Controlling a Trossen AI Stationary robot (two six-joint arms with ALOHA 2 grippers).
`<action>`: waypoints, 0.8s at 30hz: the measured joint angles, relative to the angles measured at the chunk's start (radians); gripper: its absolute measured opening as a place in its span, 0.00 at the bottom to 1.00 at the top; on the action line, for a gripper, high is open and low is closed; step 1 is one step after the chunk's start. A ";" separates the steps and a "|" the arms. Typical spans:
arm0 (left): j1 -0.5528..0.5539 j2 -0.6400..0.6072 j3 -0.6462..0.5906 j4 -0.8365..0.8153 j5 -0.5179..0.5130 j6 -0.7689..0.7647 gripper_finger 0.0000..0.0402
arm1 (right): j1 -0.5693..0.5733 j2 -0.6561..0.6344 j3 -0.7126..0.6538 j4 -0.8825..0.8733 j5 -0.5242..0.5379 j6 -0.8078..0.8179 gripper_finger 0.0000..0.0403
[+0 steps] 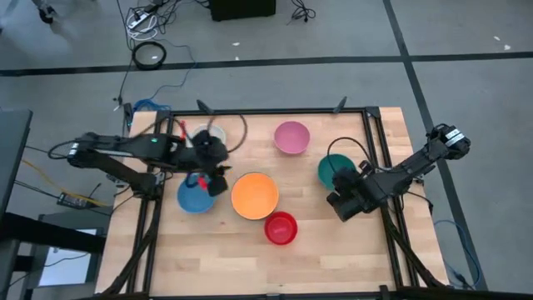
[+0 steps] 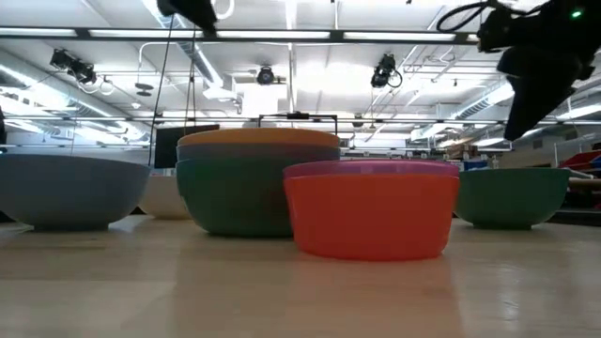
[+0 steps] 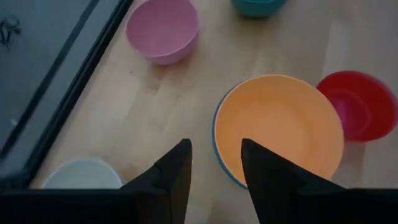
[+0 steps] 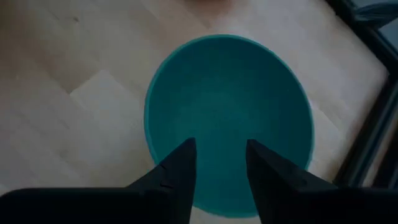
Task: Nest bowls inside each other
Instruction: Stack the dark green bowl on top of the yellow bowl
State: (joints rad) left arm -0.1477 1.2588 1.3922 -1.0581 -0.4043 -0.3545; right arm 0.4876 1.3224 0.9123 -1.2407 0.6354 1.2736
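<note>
An orange bowl [image 1: 254,195] sits nested inside a blue bowl [image 3: 215,140] at the table's middle. My left gripper [image 3: 214,149] hangs open above the table just left of this pair, with nothing between its fingers. A second blue bowl [image 1: 193,197] stands below it, and a white bowl [image 1: 206,137] stands toward the far edge. A red bowl [image 1: 281,227], a pink bowl [image 1: 291,137] and a teal bowl [image 4: 230,118] each rest on their bases. My right gripper [image 4: 221,149] stands open above the teal bowl's near side, clear of it in the low view.
A dark frame rail [image 1: 376,167] runs along the table's right side, close to the teal bowl. Bare wood lies along the near edge [image 1: 250,267]. Cables and a coiled cord [image 1: 150,54] lie on the floor beyond the far edge.
</note>
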 joint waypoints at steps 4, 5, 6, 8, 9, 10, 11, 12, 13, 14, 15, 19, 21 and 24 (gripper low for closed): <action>-0.021 -0.061 0.000 -0.044 -0.003 -0.066 0.37 | -0.087 0.000 0.000 0.043 -0.058 -0.052 0.41; -0.025 -0.072 0.000 -0.063 -0.003 -0.075 0.37 | -0.111 0.000 0.000 0.058 -0.074 -0.069 0.43; -0.027 -0.080 0.000 -0.073 -0.003 -0.083 0.37 | -0.135 0.000 0.000 0.074 -0.090 -0.087 0.45; -0.026 -0.095 0.000 -0.089 -0.003 -0.099 0.37 | -0.183 0.000 -0.001 0.121 -0.116 -0.121 0.48; -0.026 -0.102 0.000 -0.102 -0.004 -0.105 0.37 | -0.207 0.000 -0.001 0.143 -0.126 -0.139 0.50; -0.025 -0.107 0.000 -0.111 -0.005 -0.112 0.37 | -0.230 0.000 -0.001 0.165 -0.141 -0.159 0.51; -0.025 -0.111 0.000 -0.115 -0.006 -0.116 0.37 | -0.252 0.000 -0.001 0.191 -0.160 -0.179 0.52; -0.025 -0.111 0.000 -0.119 -0.007 -0.118 0.37 | -0.272 0.000 -0.001 0.220 -0.180 -0.200 0.52; -0.025 -0.111 0.000 -0.126 -0.007 -0.121 0.37 | -0.291 0.000 -0.001 0.250 -0.200 -0.223 0.53; -0.025 -0.110 0.000 -0.129 -0.007 -0.121 0.37 | -0.307 0.000 -0.001 0.280 -0.223 -0.245 0.53; -0.025 -0.109 0.000 -0.127 -0.007 -0.121 0.37 | -0.320 0.000 -0.001 0.308 -0.242 -0.264 0.54; -0.025 -0.108 0.000 -0.127 -0.007 -0.121 0.37 | -0.360 0.000 -0.001 0.376 -0.291 -0.316 0.53; -0.025 -0.107 0.000 -0.126 -0.007 -0.121 0.37 | -0.370 0.000 -0.001 0.383 -0.298 -0.327 0.53; -0.025 -0.107 0.000 -0.124 -0.007 -0.121 0.37 | -0.376 0.000 -0.001 0.383 -0.300 -0.329 0.53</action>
State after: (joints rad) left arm -0.1730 1.1519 1.3918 -1.1820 -0.4114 -0.4751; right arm 0.1115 1.3228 0.9112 -0.8577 0.3355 0.9443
